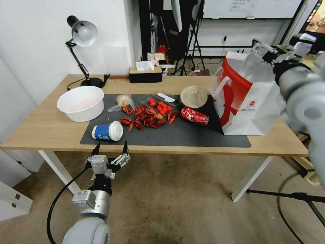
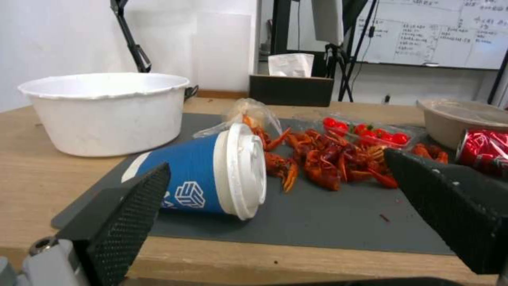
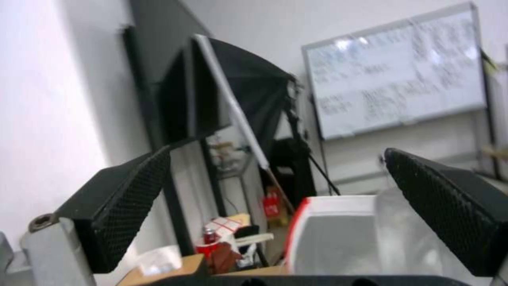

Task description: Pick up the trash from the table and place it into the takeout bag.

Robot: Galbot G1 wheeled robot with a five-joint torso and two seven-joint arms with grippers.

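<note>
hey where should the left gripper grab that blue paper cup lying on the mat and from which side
Probably the ribbed blue wall of the paper cup, midway between base and lid. It lies on its side on the dark mat, lid toward the crayfish shells, so its round wall faces the table's near edge. The left gripper sits there, jaws open; coming in from that edge, then down with one jaw on the near side of the wall and one on the far side, avoids the loose lid.

Left gripper (image 1: 110,149): low, in front of body, arm reaching up from below, wrist level, fingers (image 2: 124,216) spread wide, nothing between them. Right gripper (image 3: 275,210): raised high on right side, arm bent at elbow, fingers (image 3: 132,190) spread apart, holding nothing.
</note>
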